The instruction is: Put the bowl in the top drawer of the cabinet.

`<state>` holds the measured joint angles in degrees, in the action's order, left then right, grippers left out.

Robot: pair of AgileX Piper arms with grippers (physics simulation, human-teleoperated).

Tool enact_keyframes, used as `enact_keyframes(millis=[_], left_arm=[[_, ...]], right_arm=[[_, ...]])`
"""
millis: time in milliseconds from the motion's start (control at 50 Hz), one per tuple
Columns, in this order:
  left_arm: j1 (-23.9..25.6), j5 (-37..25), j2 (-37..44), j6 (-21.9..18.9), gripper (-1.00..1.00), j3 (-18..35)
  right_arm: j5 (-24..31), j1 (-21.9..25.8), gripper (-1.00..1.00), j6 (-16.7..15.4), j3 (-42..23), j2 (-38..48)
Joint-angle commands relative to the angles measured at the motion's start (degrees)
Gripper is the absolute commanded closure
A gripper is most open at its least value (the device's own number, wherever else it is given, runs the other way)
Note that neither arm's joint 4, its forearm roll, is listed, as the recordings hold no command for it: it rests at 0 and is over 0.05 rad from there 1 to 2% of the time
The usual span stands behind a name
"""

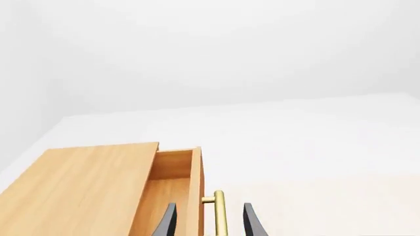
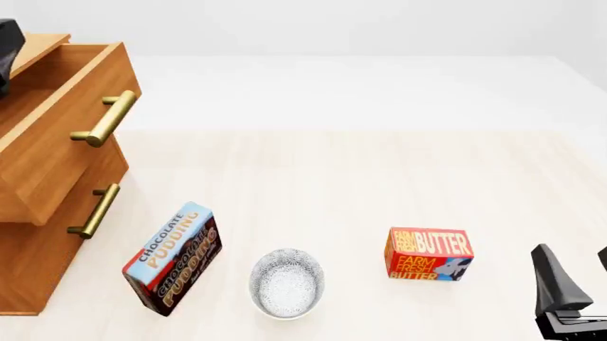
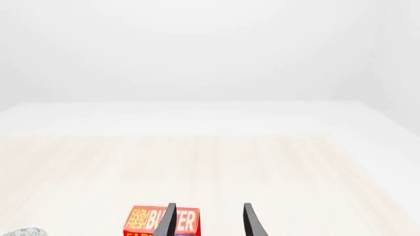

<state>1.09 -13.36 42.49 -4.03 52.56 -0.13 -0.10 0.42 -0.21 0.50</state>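
Top drawer [image 2: 57, 106] is pulled out, ready to load. Bowl [image 2: 286, 283] sits on worktop [image 2: 360, 177] between pudding and butter boxes. Left gripper [image 1: 208, 221] is clear of handle [image 1: 220, 211], jaws released; right gripper [image 3: 208, 221] too, holding nothing.

Bright, even, seemingly shadowless, sharp.

Each claw [image 3: 207, 220] has two slim, tapering matt black fingers [image 3: 168, 221] on a black body.
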Motion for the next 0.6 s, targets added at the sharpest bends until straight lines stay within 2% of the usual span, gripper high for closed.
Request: enact_keyframes(millis=[20, 600], left_arm=[[-1.23, 1.48, 3.78, -0.11, -1.00, 0.07], [-2.93, 2.83, 9.33, 4.10, -1.00, -1.61]], right_arm=[[0.00, 0.02, -1.00, 0.01, 0.00, 0.01], [0.00, -0.02, -1.00, 0.00, 0.00, 0.00]])
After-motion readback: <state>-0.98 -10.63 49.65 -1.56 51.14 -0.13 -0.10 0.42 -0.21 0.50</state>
